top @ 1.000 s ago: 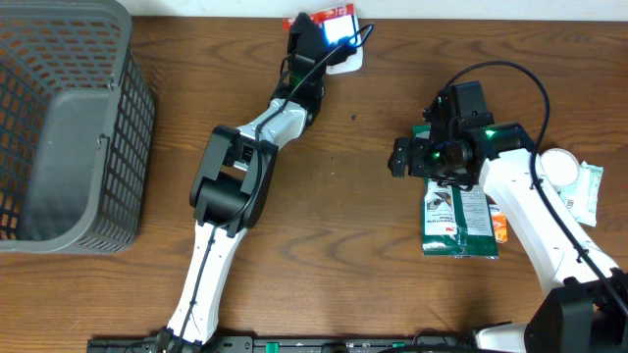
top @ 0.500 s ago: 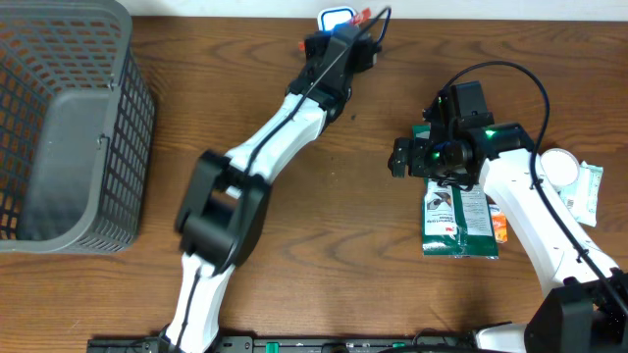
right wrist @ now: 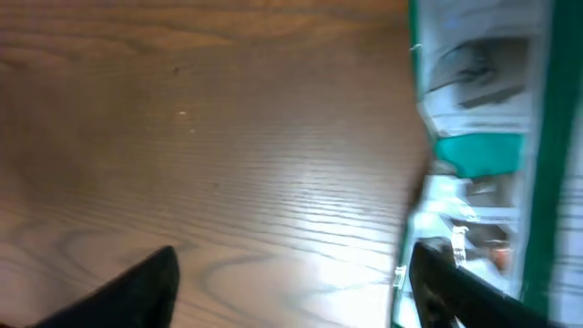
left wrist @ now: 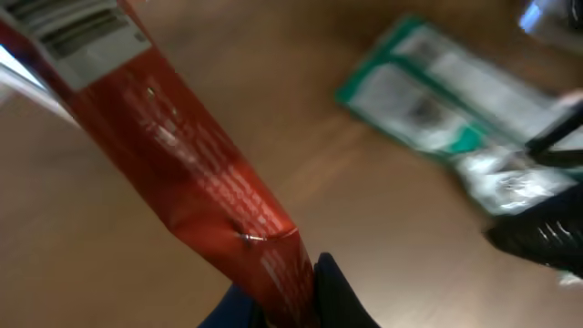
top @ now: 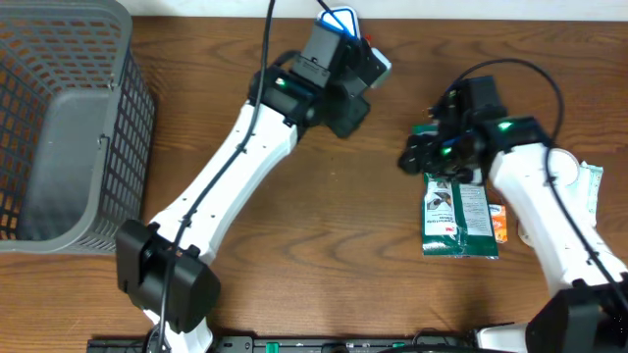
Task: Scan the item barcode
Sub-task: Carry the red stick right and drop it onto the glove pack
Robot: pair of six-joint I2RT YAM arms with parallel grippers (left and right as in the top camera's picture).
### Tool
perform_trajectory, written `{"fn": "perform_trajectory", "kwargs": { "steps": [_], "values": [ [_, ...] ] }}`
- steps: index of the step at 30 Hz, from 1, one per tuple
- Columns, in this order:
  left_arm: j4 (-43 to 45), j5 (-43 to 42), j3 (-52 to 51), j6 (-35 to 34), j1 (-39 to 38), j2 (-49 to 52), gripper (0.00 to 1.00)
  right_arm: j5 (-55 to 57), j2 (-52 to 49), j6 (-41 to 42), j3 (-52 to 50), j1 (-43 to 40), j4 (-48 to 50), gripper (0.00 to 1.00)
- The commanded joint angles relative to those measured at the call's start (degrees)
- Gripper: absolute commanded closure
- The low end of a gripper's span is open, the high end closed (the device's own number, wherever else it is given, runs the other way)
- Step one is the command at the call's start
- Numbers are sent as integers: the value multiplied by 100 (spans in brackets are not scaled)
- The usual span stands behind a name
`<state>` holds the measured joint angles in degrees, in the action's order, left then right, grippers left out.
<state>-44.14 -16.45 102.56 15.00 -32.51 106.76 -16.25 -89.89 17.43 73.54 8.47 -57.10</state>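
Hanging near the far edge of the table [top: 324, 255], the left gripper [left wrist: 282, 301] is clenched on one end of the red packet [left wrist: 182, 173], held clear of the wood. Toward the right edge the right gripper [right wrist: 291, 282] stands spread, both fingers well above a flat green packet [top: 458, 218]. Bare wood lies between them; a mesh basket [top: 59, 127] fills the far left corner.
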Motion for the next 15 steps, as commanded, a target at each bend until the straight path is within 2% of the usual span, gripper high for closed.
{"fn": "perform_trajectory", "kwargs": {
  "steps": [1, 4, 9, 12, 14, 15],
  "values": [
    [197, -866, -341, -1338, -247, 173, 93, -120, 243, -297, 699, -667, -476, 33],
    [726, -863, -671, -1930, -540, 299, 93, -120, 291, -404, 1021, -1316, -973, 32],
    [1690, -861, -881, -2686, -1084, 769, 93, -120, 310, -442, 1001, -2164, -1191, 25],
    [2382, -859, -881, -3080, -1482, 1281, 93, -120, 304, -442, 916, -2409, -1189, 20],
    [2743, -839, -881, -3077, -1670, 1547, 92, -118, 299, -442, 885, -2435, -1189, 19],
    [2955, -841, -881, -3077, -1779, 1703, 83, -118, 299, -442, 876, -2433, -1189, 18]
  ]
}}
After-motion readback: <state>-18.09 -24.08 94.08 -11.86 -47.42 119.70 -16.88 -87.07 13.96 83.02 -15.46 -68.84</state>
